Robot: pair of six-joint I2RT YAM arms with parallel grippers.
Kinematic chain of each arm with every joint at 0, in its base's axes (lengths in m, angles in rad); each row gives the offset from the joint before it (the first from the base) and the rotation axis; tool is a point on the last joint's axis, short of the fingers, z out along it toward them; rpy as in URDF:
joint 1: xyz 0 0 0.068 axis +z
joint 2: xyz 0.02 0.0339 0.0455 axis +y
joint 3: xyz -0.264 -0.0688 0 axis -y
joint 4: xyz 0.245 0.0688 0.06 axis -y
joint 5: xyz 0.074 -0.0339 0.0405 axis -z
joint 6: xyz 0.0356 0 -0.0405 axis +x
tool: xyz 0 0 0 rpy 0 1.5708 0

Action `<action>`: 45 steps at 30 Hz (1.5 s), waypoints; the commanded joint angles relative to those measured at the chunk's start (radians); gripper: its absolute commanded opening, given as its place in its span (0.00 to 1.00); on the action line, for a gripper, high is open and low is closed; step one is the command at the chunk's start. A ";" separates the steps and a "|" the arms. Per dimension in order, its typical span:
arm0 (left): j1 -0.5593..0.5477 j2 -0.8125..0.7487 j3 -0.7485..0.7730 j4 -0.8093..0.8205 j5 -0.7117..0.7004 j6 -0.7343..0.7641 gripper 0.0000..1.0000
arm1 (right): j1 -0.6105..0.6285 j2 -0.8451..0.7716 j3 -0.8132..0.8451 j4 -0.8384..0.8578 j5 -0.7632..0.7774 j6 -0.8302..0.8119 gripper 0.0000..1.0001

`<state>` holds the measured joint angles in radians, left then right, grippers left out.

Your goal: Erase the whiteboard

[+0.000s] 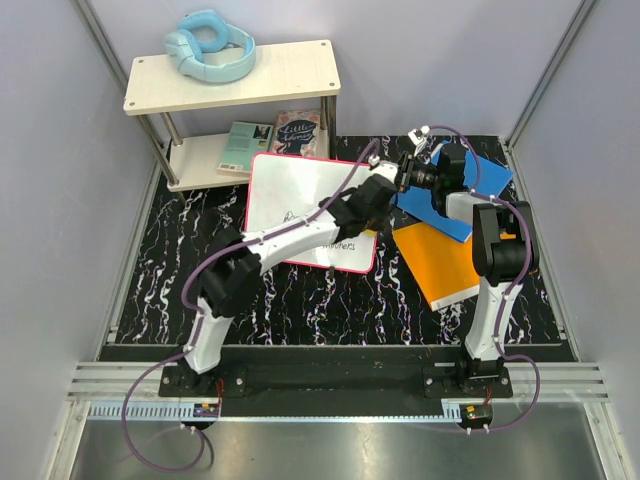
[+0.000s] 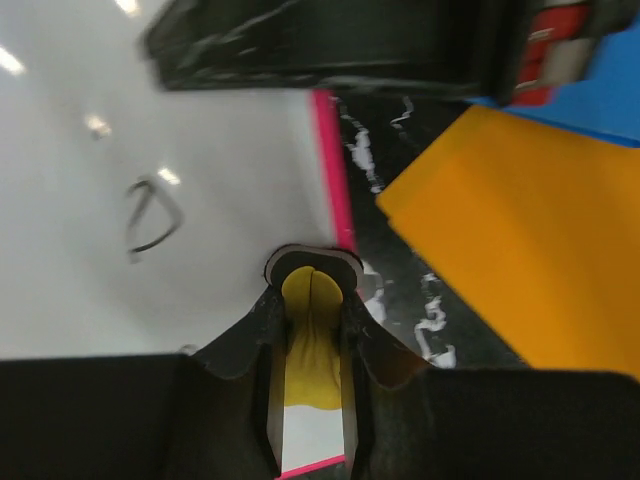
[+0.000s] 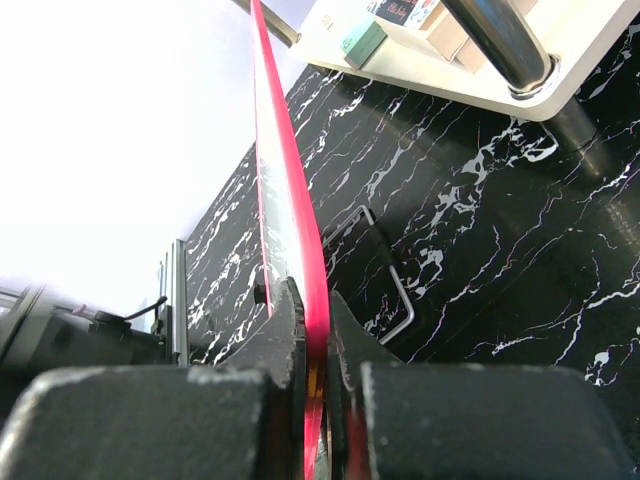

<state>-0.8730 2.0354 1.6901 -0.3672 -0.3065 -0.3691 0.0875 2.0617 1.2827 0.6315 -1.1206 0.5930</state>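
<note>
We see the whiteboard (image 1: 290, 195) standing at a slant around the middle of the tabletop, pushed toward the far edge, and there is dark handwriting (image 1: 345, 245) near its near edge. The right gripper (image 1: 405, 172) comes in from the far-right corner and is clamped onto the board's right edge. In its wrist view the red-pink border (image 3: 290, 200) runs straight down between the closed fingers (image 3: 285, 320). Over to the left gripper (image 1: 372, 190), which reaches across the board to that same right edge. Its jaws are pinched on a soft yellow piece (image 2: 310, 350), held just above the white surface beside the pink border. We cannot tell whether the yellow piece touches the board. A dark scribble (image 2: 150, 215) sits on the board just left of those fingers. An orange book (image 1: 440, 260) lies just beside the board on the side toward the right edge of the table. A blue book (image 1: 480, 175) sits beyond it by the far-right corner, under the right arm. In the far-left corner stands a small shelf (image 1: 290, 75) with blue headphones (image 1: 210, 45) on top and two books (image 1: 245, 145) on its lower level.
</note>
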 commanded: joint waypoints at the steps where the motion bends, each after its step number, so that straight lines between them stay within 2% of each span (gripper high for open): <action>1: 0.009 0.127 0.120 -0.053 -0.101 -0.031 0.00 | 0.074 -0.049 -0.025 0.002 -0.107 -0.145 0.00; 4: 0.014 0.149 0.180 -0.079 -0.232 -0.016 0.00 | 0.075 -0.049 -0.026 0.002 -0.104 -0.145 0.00; 8: 0.055 0.151 0.227 -0.099 -0.315 -0.004 0.00 | 0.075 -0.049 -0.026 0.002 -0.099 -0.145 0.00; 15: 0.161 0.181 0.316 -0.134 -0.275 0.042 0.00 | 0.075 -0.049 -0.029 0.000 -0.096 -0.144 0.00; 18: 0.207 0.149 0.266 -0.138 -0.275 0.023 0.00 | 0.075 -0.051 -0.029 -0.001 -0.097 -0.144 0.00; 25: 0.333 0.014 -0.043 -0.099 -0.240 -0.042 0.00 | 0.075 -0.054 -0.029 -0.003 -0.097 -0.148 0.00; 33: 0.368 -0.199 -0.374 -0.033 -0.241 -0.148 0.00 | 0.075 -0.058 -0.034 -0.009 -0.097 -0.153 0.00; 39: 0.374 -0.267 -0.483 0.000 -0.172 -0.189 0.00 | 0.075 -0.060 -0.036 -0.006 -0.096 -0.151 0.00; 45: 0.284 -0.213 -0.465 0.039 -0.126 -0.133 0.00 | 0.077 -0.061 -0.036 -0.004 -0.093 -0.151 0.00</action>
<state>-0.5209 1.7355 1.2404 -0.3733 -0.5484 -0.5106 0.1013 2.0361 1.2690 0.6044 -1.1000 0.6075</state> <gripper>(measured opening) 0.232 0.049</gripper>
